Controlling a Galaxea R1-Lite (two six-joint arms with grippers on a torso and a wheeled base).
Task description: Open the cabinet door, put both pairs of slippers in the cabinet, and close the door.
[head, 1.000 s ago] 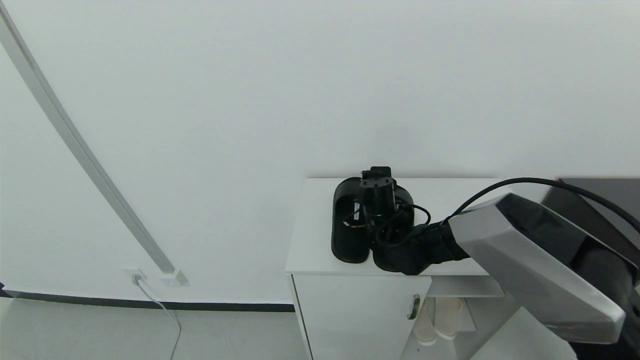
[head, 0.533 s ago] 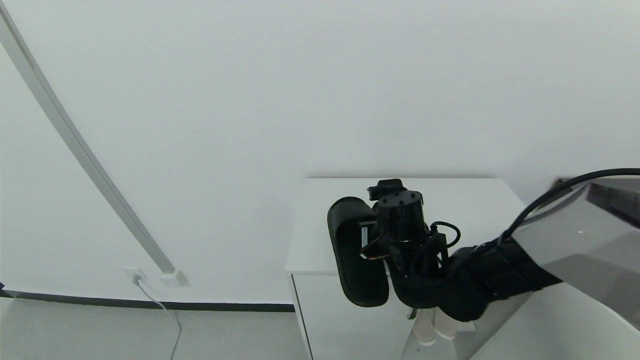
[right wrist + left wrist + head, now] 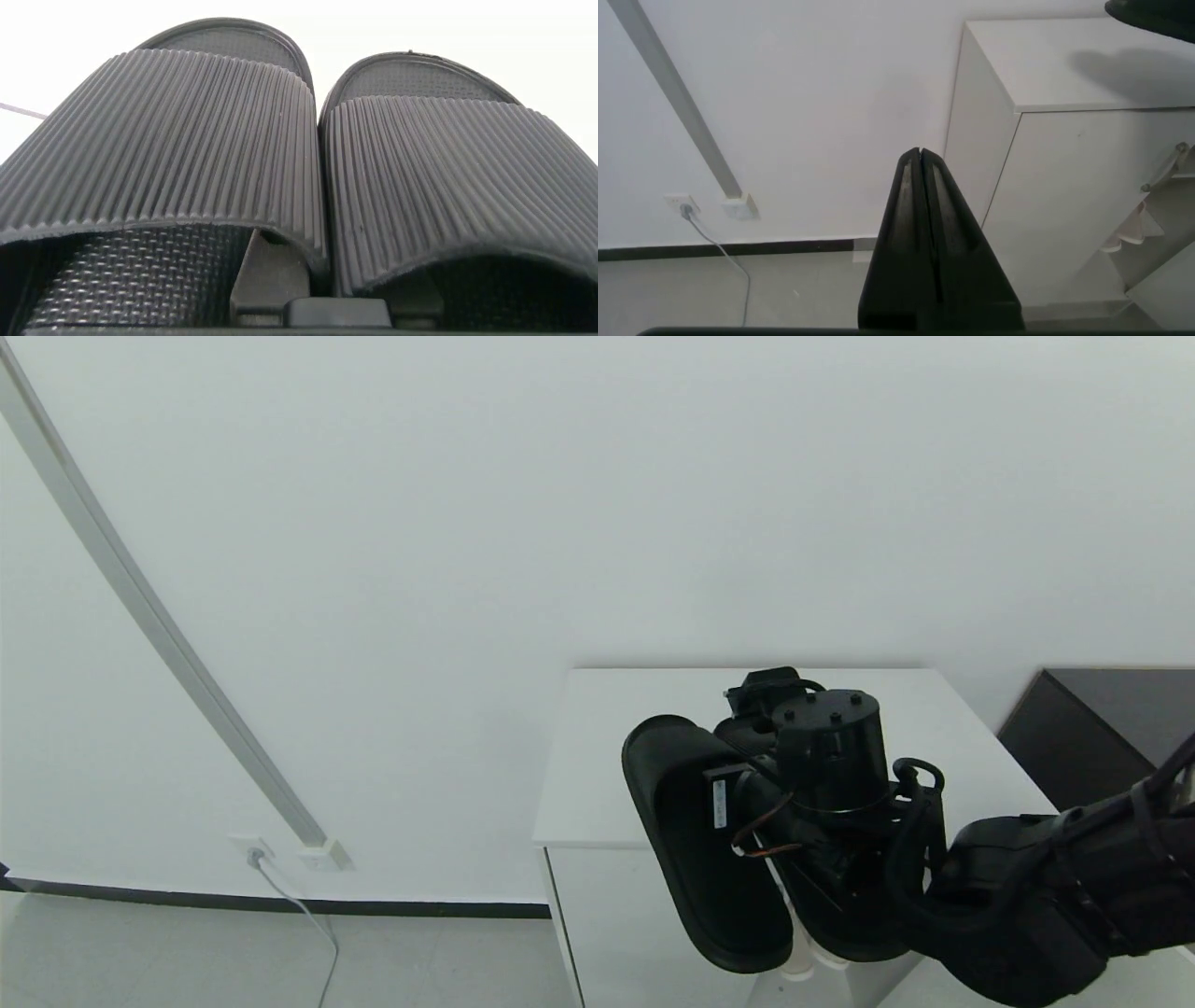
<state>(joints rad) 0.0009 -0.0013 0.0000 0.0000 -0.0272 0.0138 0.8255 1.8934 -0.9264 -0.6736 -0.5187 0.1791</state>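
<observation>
A pair of black slippers (image 3: 709, 840) hangs in the air in front of the white cabinet (image 3: 616, 775), clear of its top. My right gripper (image 3: 313, 285) is shut on them, with one finger between the two ribbed straps (image 3: 187, 140). The cabinet's left door (image 3: 1064, 196) is closed, with its handle (image 3: 1165, 166) at its right edge. Past that handle the cabinet stands open, and pale slippers (image 3: 1137, 224) rest on a shelf inside. My left gripper (image 3: 920, 163) is shut with nothing in it, low and to the left of the cabinet.
The cabinet stands against a white wall. A wall socket with a cable (image 3: 250, 851) sits low at the left, under a slanted grey trunking (image 3: 140, 607). A dark panel (image 3: 1102, 728) stands to the right of the cabinet. Bare floor (image 3: 187, 952) lies to the left.
My right arm has lifted the black slippers off the cabinet top and drawn them forward and to the right, closer to the head camera. The left gripper's motion cannot be judged.
</observation>
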